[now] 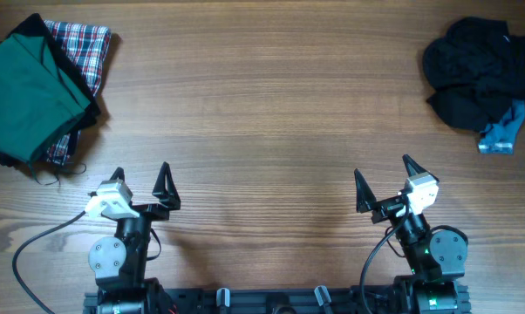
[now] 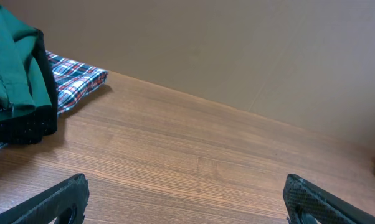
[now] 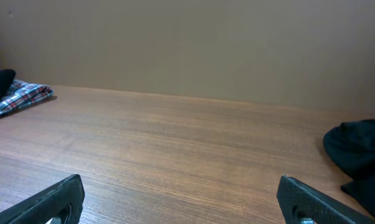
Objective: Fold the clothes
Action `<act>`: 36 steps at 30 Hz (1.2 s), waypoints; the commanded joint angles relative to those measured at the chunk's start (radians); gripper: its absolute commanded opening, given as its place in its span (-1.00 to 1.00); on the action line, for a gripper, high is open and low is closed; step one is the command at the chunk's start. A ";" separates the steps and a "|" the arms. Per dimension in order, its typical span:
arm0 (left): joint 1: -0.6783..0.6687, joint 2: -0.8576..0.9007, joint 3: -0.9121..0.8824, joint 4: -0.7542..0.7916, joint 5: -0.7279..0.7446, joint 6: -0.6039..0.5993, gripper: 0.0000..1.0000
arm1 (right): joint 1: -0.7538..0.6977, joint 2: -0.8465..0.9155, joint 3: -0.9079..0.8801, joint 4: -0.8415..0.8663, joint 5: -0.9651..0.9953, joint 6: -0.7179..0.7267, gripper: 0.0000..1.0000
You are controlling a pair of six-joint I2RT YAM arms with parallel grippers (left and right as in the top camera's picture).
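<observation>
Close by, at the near edge of the table [image 1: 262,131], the left gripper [image 1: 140,173] and right gripper [image 1: 382,167] both stand wide open, holding nothing. Farther off, a crumpled black shirt [image 1: 476,74] lies at the far right with a blue garment [image 1: 502,133] touching it. A folded green and plaid pile [image 1: 36,92] sits far left.

2 black arms. left gripper [image 1: 140,171] and right gripper [image 1: 382,167]: 2 pointed, textured black fingers [image 1: 167,185] each, white wrist housing [image 1: 110,200]. round joint discs [image 1: 105,255]. 1 black cable [image 1: 34,245] per base. green indicator lights [image 1: 426,253], right base.
</observation>
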 commanded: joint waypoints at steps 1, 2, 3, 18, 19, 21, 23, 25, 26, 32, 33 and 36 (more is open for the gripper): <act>-0.003 -0.011 -0.005 -0.005 -0.013 -0.013 1.00 | -0.006 0.005 -0.003 0.003 0.016 -0.013 1.00; -0.003 -0.011 -0.005 -0.005 -0.013 -0.013 1.00 | -0.006 0.005 -0.003 0.003 0.016 -0.013 1.00; -0.003 -0.011 -0.005 -0.005 -0.013 -0.013 1.00 | -0.006 0.005 -0.003 0.003 0.016 -0.013 1.00; -0.003 -0.011 -0.005 -0.005 -0.013 -0.013 1.00 | -0.006 0.005 -0.003 0.006 0.035 -0.017 1.00; -0.003 -0.011 -0.005 -0.005 -0.013 -0.013 1.00 | -0.006 0.005 -0.003 0.005 0.035 -0.017 0.99; -0.002 -0.011 -0.005 -0.005 -0.014 -0.013 1.00 | -0.006 0.005 -0.003 0.005 0.035 -0.017 1.00; -0.002 -0.011 -0.005 -0.004 -0.013 -0.013 0.99 | -0.006 0.005 -0.003 0.006 0.044 -0.014 0.99; -0.003 -0.011 -0.005 -0.004 -0.011 -0.026 0.99 | -0.006 0.005 -0.003 0.006 0.042 -0.009 1.00; -0.003 -0.011 -0.005 -0.004 -0.005 -0.033 1.00 | -0.006 0.005 -0.003 0.006 0.042 -0.009 0.99; -0.003 -0.011 -0.005 -0.004 -0.005 -0.054 1.00 | -0.006 0.005 -0.003 0.006 0.031 -0.010 1.00; -0.003 -0.011 -0.005 -0.004 0.005 -0.055 1.00 | -0.006 0.005 -0.003 0.007 0.031 0.003 0.99; -0.003 -0.011 -0.004 0.008 0.086 -0.054 1.00 | -0.006 0.005 -0.003 0.014 0.017 0.103 1.00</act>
